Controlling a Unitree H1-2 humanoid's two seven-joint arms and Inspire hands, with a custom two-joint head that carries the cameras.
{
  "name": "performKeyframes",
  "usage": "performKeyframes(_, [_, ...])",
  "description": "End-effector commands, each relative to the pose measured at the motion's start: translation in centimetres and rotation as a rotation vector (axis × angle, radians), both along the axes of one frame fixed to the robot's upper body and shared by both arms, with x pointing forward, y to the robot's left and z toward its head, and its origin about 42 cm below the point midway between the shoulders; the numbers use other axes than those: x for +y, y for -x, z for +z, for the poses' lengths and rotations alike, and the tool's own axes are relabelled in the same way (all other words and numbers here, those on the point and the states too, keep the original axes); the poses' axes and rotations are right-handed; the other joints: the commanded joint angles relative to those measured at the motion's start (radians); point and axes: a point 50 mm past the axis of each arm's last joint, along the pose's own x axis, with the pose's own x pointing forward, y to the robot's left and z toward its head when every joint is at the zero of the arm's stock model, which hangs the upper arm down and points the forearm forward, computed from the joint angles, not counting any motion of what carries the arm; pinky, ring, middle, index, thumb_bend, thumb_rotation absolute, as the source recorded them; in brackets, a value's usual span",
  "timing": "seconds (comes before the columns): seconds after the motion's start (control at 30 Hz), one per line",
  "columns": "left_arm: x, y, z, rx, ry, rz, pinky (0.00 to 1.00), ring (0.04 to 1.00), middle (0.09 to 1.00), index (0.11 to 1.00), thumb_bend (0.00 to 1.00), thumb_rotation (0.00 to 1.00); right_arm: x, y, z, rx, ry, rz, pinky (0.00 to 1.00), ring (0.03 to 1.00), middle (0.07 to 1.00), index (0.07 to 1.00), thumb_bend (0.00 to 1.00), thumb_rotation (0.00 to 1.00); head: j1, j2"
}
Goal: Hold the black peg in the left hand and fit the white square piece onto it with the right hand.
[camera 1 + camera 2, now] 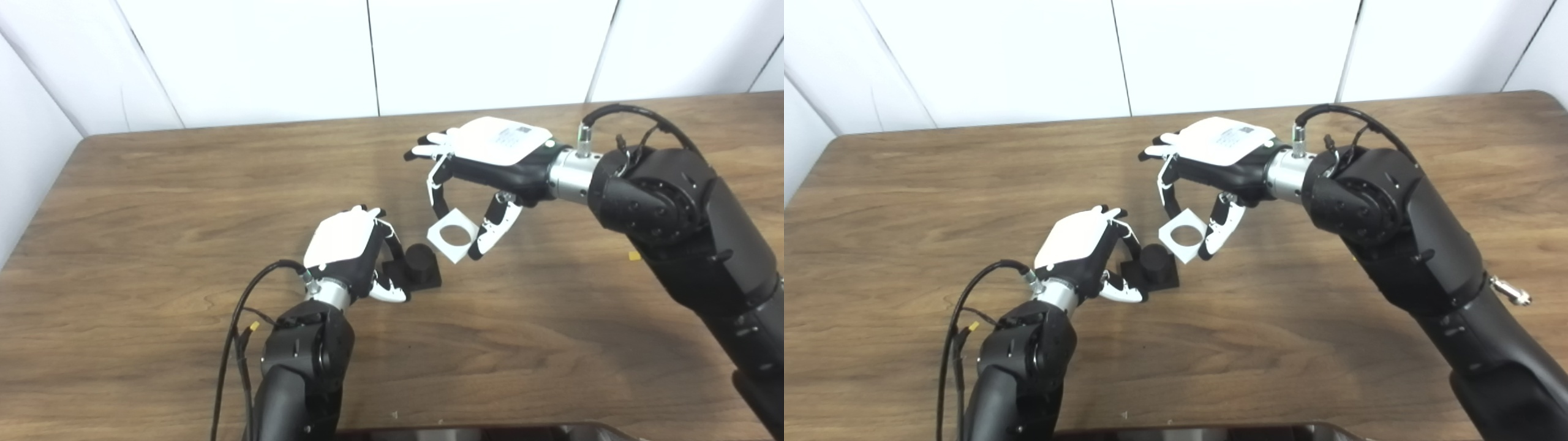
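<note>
Left hand (349, 254): is clamping the base of the black peg (419, 258) on the table (153, 202).
Right hand (490, 165): is pinching the white square piece (454, 235), tilted.
Key relation: hole is hanging just beside the peg top, toward the right hand's side and slightly higher.

Left hand (346, 254) gripping black peg (418, 260), white square piece (454, 235) pinched

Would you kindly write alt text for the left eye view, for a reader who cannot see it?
The right hand holds a white square piece with a round hole, tilted, just up and right of the black peg. The left hand grips the peg's square black base on the wooden table. The piece is not yet on the peg.
</note>
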Motion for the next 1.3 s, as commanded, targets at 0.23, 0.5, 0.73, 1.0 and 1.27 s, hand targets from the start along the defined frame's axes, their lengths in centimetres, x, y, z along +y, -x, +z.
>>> performKeyframes(0.23, [-0.8, -0.4, 1.1, -0.036, 0.001, -0.005, 1.0, 1.0, 0.945, 0.489, 0.52, 0.06, 1.3, -0.4, 1.6, -0.073, -0.018, 0.033, 1.0, 1.0, 0.956, 0.493, 0.53, 0.15, 0.001, 0.003])
performKeyframes(0.5, [-0.9, -0.4, 1.2, -0.042, 0.004, -0.011, 1.0, 1.0, 0.945, 0.489, 0.52, 0.06, 2.0, -0.5, 0.9, -0.073, -0.005, 0.049, 1.0, 1.0, 0.954, 0.492, 0.53, 0.15, 0.001, 0.003])
performKeyframes(0.73, [-1.1, -0.3, 1.2, -0.043, 0.001, -0.011, 1.0, 1.0, 0.942, 0.489, 0.52, 0.06, 2.5, -0.4, 0.7, -0.066, -0.002, 0.052, 1.0, 1.0, 0.954, 0.493, 0.53, 0.15, 0.003, 0.003])
performKeyframes(1.0, [-1.1, -0.2, 1.1, -0.04, -0.008, -0.013, 1.0, 1.0, 0.939, 0.489, 0.52, 0.06, 3.1, -0.5, 0.4, -0.066, -0.004, 0.064, 1.0, 1.0, 0.953, 0.492, 0.53, 0.14, 0.001, 0.007])
performKeyframes(1.27, [-1.2, -0.2, 1.1, -0.042, 0.0, -0.009, 1.0, 1.0, 0.937, 0.488, 0.53, 0.06, 3.3, -0.6, 0.2, -0.056, -0.01, 0.07, 1.0, 1.0, 0.952, 0.492, 0.53, 0.14, 0.005, 0.008])
